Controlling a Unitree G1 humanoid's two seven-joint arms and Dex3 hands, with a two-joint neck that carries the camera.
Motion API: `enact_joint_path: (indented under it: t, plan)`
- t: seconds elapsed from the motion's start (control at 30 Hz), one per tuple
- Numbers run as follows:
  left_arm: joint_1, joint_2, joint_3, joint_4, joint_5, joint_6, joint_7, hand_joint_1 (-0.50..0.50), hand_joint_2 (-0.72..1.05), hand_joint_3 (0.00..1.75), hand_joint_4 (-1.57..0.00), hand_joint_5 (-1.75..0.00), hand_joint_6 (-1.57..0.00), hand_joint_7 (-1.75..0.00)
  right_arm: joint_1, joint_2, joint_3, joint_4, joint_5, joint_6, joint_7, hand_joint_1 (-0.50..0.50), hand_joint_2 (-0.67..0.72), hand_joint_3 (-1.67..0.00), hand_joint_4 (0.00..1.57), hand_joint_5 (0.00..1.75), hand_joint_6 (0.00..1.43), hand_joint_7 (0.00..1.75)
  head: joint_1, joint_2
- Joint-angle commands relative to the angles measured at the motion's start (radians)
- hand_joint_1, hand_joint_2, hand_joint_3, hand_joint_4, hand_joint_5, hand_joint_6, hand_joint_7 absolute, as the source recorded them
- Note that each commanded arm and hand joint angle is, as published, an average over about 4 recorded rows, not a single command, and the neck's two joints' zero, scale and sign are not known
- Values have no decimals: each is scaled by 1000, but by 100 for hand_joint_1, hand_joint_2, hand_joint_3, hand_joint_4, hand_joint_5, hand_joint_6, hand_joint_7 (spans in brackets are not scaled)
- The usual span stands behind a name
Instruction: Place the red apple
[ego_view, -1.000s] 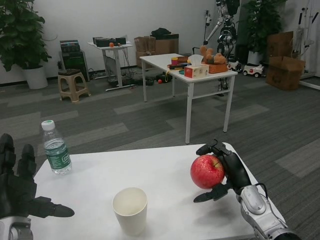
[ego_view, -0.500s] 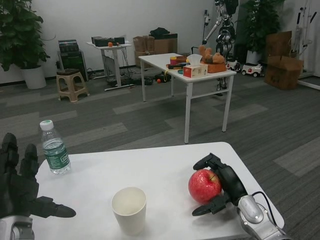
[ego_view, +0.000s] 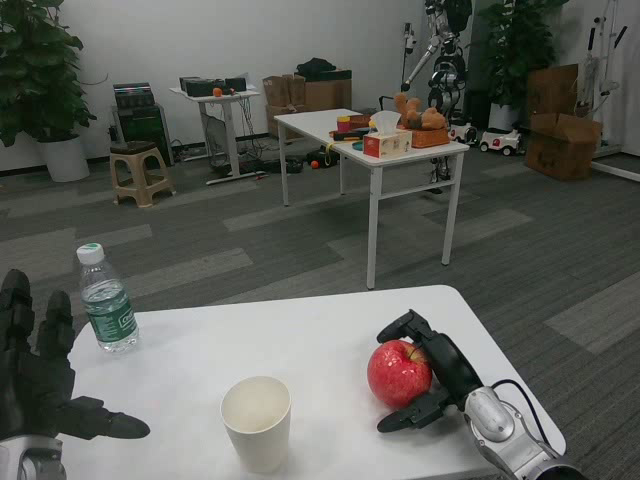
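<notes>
- The red apple (ego_view: 399, 373) is on the white table (ego_view: 330, 335), on the right side, not far from the front edge.
- It looks like it sits on the table top now, or just about. I cannot see if a tiny gap is left under it.
- The right hand (ego_view: 432, 368) is wrapped around the apple from the apple's right side. Black fingers curl over the top and one reaches under the front, so this hand is gripping the apple.
- The apple is to the left of the right hand's palm. To let go, I think the fingers need to spread and the hand should pull away to the right, away from the cup.
- The apple is round, so it has no long side. Its stem end points up and a bit toward the hand.
- The paper cup (ego_view: 257, 421) stands to the left of the apple, with bare table between them.
- The left hand (ego_view: 35, 385) is far off at the left edge, fingers spread, holding nothing. The right hand is much nearer the apple.
- The water bottle (ego_view: 105, 301) stands upright near the left hand, well apart from the apple.
</notes>
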Motion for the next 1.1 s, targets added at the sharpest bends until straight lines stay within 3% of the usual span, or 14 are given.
enact_joint_path:
  t: [0.03,0.13,0.23,0.33,0.43,0.5,0.57,0.77,0.87,1.1]
  plan:
    - [-1,9,3,5,-6,-2,-2,-43,-55,2,-19,-10,0,0,5,1,3,3,-30,27,11,0,-45,-32,14,158,24,147,1,0]
    - [1,9,5,5,-6,-2,-2,-43,-55,4,-19,-10,0,0,5,2,-1,-3,-38,27,11,-2,-48,-42,8,155,17,140,-1,0]
    - [1,9,5,4,-6,-2,-2,-43,-55,9,-20,-10,0,0,10,6,-9,-3,-38,26,11,-21,-48,-61,1,148,9,131,-2,2]
    - [1,9,4,5,-7,-2,-2,-43,-55,9,-20,-10,0,0,18,10,-17,-6,-38,25,11,-31,-48,-58,0,126,4,117,-3,2]
    - [1,9,3,5,-8,-2,-2,-43,-55,4,-19,-10,0,0,25,12,-26,-11,-39,25,11,-36,-48,-52,0,80,1,98,-5,0]
    - [1,9,3,5,-8,-2,-2,-43,-55,4,-19,-10,0,0,30,12,-32,-15,-39,25,13,-40,-45,-48,0,34,0,80,-6,-1]
    - [1,10,2,4,-8,-3,-2,-43,-55,9,-19,-10,0,0,35,13,-40,-18,-40,25,18,-42,-41,-48,0,5,0,66,-6,-2]
    - [4,12,1,2,-8,-3,-2,-43,-55,9,-19,-10,0,0,47,15,-47,-25,-45,25,36,-46,-35,-48,0,0,0,56,-4,-5]
    - [6,12,1,2,-8,-3,-2,-43,-55,9,-22,-10,0,0,49,16,-51,-28,-49,25,39,-46,-30,-36,0,0,0,56,-2,-4]
    - [14,13,3,0,-10,-3,-2,-43,-55,9,-19,-10,0,0,56,19,-73,-38,-66,25,45,-46,-5,-16,0,0,0,49,2,-4]
